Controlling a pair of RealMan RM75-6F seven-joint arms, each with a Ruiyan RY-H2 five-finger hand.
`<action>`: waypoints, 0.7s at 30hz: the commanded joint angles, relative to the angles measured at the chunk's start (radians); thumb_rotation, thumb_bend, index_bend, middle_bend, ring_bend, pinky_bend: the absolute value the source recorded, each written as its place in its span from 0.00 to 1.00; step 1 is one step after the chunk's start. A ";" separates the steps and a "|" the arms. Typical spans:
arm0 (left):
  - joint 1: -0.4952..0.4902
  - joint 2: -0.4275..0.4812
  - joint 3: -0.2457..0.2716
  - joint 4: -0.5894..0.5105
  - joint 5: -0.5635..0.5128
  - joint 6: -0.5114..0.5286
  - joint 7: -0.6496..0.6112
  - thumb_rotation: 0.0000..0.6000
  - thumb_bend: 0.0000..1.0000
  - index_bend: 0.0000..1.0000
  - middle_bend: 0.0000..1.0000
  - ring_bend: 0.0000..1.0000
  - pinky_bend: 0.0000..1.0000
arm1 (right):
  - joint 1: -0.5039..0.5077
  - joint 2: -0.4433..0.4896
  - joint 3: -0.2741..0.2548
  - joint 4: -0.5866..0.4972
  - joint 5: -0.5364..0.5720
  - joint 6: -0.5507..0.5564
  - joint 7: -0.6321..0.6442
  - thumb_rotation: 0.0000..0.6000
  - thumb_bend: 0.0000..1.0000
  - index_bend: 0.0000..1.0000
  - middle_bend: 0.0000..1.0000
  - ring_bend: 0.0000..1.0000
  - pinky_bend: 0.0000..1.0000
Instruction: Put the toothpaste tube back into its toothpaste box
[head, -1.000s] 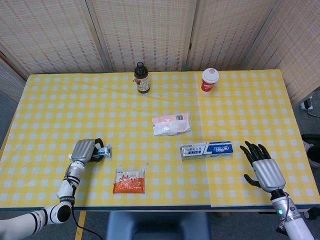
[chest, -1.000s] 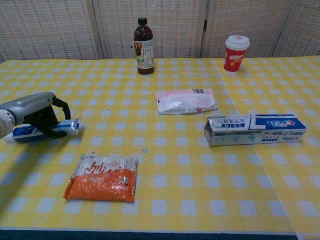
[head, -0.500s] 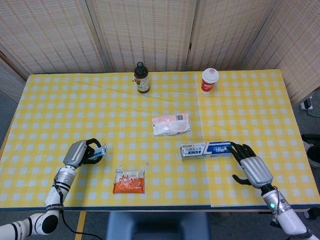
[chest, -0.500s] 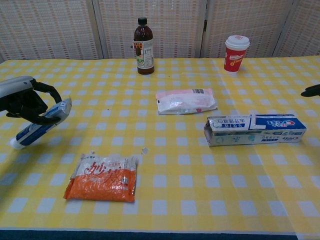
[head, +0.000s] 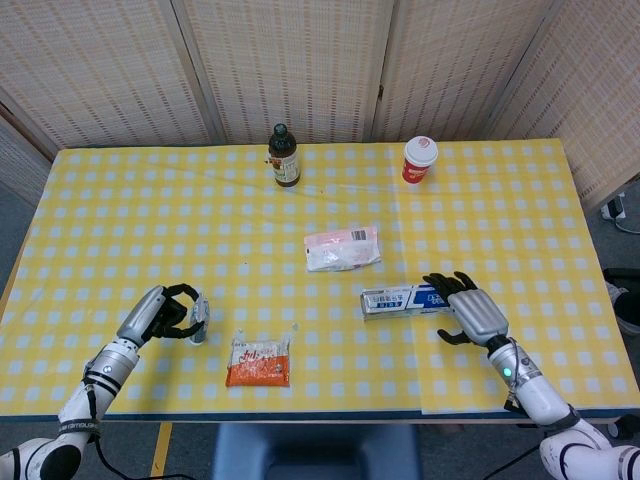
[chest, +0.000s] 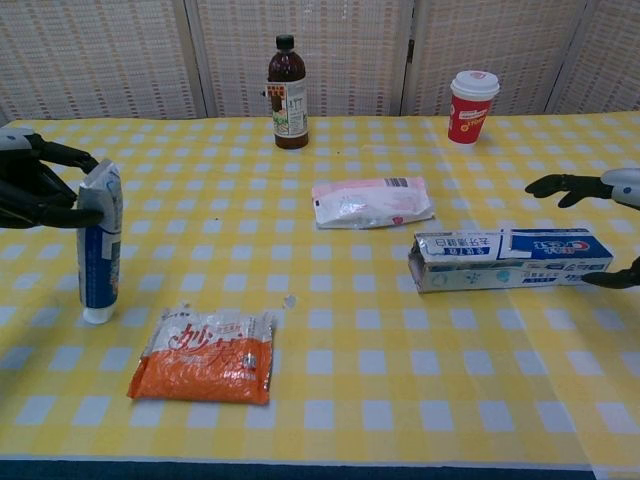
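Note:
My left hand (head: 160, 312) (chest: 35, 190) holds the blue and white toothpaste tube (chest: 98, 245) (head: 198, 320) near its crimped top end. The tube hangs upright, cap down, close above the cloth at the front left. The toothpaste box (head: 410, 300) (chest: 510, 259) lies flat at the front right, its open flap end turned left. My right hand (head: 468, 310) (chest: 600, 190) hovers open over the box's right end, fingers spread above it and thumb in front. Whether it touches the box I cannot tell.
An orange snack packet (head: 259, 361) (chest: 208, 355) lies at the front between the tube and the box. A pink and white packet (head: 342, 248) (chest: 372, 201) lies mid-table. A dark bottle (head: 284, 157) (chest: 287, 80) and a red paper cup (head: 419, 160) (chest: 472, 107) stand at the back.
My left hand has lifted the tube off the cloth and turned it from lying flat to upright. My right hand has moved left from the table's front right edge to the box's right end.

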 joint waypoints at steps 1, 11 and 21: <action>0.009 0.014 0.003 -0.022 0.022 0.017 -0.010 1.00 0.82 0.85 1.00 1.00 1.00 | 0.045 -0.044 0.024 0.045 0.071 -0.058 -0.037 1.00 0.32 0.01 0.11 0.13 0.00; 0.002 0.036 0.009 -0.062 0.029 0.029 -0.004 1.00 0.82 0.85 1.00 1.00 1.00 | 0.104 -0.118 0.036 0.127 0.153 -0.112 -0.065 1.00 0.32 0.06 0.15 0.17 0.00; -0.007 0.040 0.014 -0.075 0.016 0.038 0.010 1.00 0.80 0.85 1.00 1.00 1.00 | 0.112 -0.162 0.020 0.178 0.168 -0.095 -0.084 1.00 0.32 0.29 0.25 0.24 0.15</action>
